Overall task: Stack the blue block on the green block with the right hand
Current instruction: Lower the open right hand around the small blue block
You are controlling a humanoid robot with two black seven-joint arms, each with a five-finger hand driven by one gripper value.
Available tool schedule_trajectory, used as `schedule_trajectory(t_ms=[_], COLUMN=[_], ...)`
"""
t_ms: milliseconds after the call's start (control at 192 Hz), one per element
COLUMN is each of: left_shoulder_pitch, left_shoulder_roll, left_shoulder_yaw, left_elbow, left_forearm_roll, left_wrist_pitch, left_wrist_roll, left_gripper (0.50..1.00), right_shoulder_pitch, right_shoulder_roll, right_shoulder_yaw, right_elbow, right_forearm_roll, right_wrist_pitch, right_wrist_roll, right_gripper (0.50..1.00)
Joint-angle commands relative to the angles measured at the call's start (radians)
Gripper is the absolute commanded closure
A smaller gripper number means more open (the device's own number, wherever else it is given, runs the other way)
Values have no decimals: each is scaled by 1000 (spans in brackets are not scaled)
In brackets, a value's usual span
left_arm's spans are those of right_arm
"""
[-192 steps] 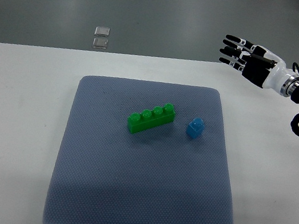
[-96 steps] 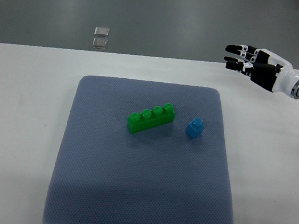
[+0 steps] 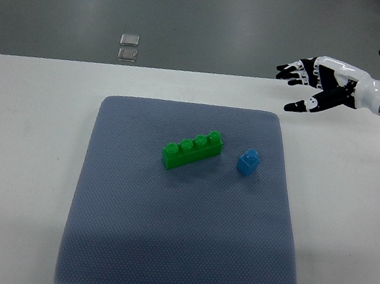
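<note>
Top view, one frame. Left to right, here is what you have.

White table (image 3: 18,156) fills most of the frame, grey floor beyond its far edge. On that floor, past the table, you see two small pale squares (image 3: 128,47), one just behind the other; what they are cannot be told.

Blue-grey mat (image 3: 155,254) lies on the table, roughly centred, its edges clear of the table's edges on all sides but the near one.

Green block (image 3: 192,149): long, four studs up, lying flat on the mat's far half, set at a slant with its right end further from you than its left.

Blue block (image 3: 248,162): small, upright on the mat, just right of the green block's right end. The two are near but apart, a strip of mat showing between them. Blue is not on green.

Right hand (image 3: 317,82): arm enters from the right edge, hand above the table's far right corner area, well apart from both blocks. Fingers (image 3: 291,67) are spread and extended toward the left, thumb held apart below them. It holds nothing.
</note>
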Motion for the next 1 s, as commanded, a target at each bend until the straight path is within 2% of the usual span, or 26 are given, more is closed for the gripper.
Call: schedule_trajectory(t_ms=[0,114,265,520,650,655,738,992], left_shoulder_pitch=[1,-1,-1,1,-1,1,-1,-1], left_shoulder_roll=[0,0,0,0,0,0,0,0], left_shoulder_yaw=[0,0,0,0,0,0,0,0], left_elbow=[0,0,0,0,0,0,0,0], left_forearm_roll=[0,0,0,0,0,0,0,0], left_wrist_pitch=[0,0,0,0,0,0,0,0], left_wrist_roll=[0,0,0,0,0,0,0,0], left_gripper=[500,500,500,500,500,500,500,500], right_shoulder_pitch=[-5,-8,-28,-51,-56,-56,-56,-54], right_shoulder_roll=[-27,-44,-32,27,50,59,73,109], right_shoulder_yaw=[-2,-12,-14,-22,-46,-64,-98,-147], right_elbow=[81,152,161,159,159,158,156,120], right_forearm_roll=[-108,-229,-360,-526,-556,-570,-592,-642], right_wrist_pitch=[-1,-10,-24,-139,-170,-191,-232,-304], right_wrist_roll=[20,39,40,37,36,34,31,30], right_gripper=[583,583,583,585,585,585,585,585])
